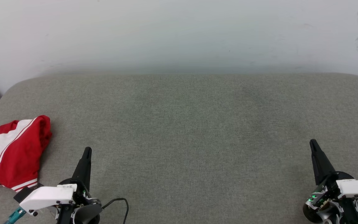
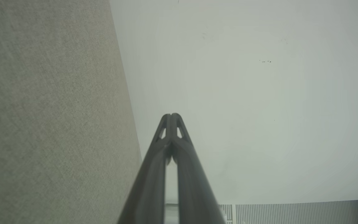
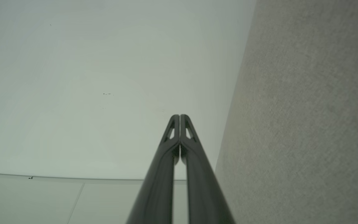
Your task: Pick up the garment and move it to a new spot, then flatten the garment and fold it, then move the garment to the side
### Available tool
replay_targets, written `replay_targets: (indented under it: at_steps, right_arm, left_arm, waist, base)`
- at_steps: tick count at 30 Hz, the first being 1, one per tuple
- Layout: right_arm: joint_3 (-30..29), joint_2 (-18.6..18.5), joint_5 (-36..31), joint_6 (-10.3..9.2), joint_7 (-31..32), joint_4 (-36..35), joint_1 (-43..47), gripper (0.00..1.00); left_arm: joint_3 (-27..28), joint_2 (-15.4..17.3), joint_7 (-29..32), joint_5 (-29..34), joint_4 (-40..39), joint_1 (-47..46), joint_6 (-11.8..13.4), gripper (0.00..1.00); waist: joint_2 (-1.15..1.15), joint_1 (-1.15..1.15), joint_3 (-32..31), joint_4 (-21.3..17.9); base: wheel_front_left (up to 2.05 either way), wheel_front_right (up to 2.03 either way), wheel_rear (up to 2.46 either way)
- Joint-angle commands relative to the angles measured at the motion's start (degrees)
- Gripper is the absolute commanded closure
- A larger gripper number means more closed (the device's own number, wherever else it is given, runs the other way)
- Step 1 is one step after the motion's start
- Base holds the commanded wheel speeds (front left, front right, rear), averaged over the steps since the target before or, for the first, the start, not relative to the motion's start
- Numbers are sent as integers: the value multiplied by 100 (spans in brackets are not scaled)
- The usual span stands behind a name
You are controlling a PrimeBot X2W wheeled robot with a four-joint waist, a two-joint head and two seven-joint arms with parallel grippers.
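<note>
Head view: two dark grippers point up the picture over a wide grey cushion [image 1: 185,130]. The left gripper [image 1: 87,150] has its fingers pressed together and holds nothing. The right gripper [image 1: 313,142] is the same, tips touching and empty. Both wrist views confirm this: each pair of fingers meets at the tip, with pale wall [image 2: 259,93] ahead and cushion alongside.

The garment [image 1: 12,152], red with white striped trim, lies bunched to the left of the left fingers, near them but apart, and far from the right fingers. Its leftmost part runs out of the picture at the cushion's edge.

Likely risks: fingers arriving pressed together would shove the thin cloth instead of pinching it, possibly sliding it off that edge. Because it lies in a heap, a pinch may catch several layers or just a sleeve, so it would hang twisted and spread badly. A black cable [image 1: 121,203] loops behind the left fingers, by the wrist, and might snag during a reach.
</note>
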Motion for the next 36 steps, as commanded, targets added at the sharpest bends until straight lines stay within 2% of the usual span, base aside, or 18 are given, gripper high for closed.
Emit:
replay_targets:
  at_steps: [1,36]
  right_arm:
    - [3,30,-2,20,-6,6,-69,100]
    - [3,30,-2,20,-6,6,-69,100]
  left_arm:
    - [8,-6,6,20,3,-44,-20,100]
    - [8,-6,6,20,3,-44,-20,100]
  waist:
    - [0,0,0,0]
    - [0,0,0,0]
  base:
    - [0,0,0]
    - [0,0,0]
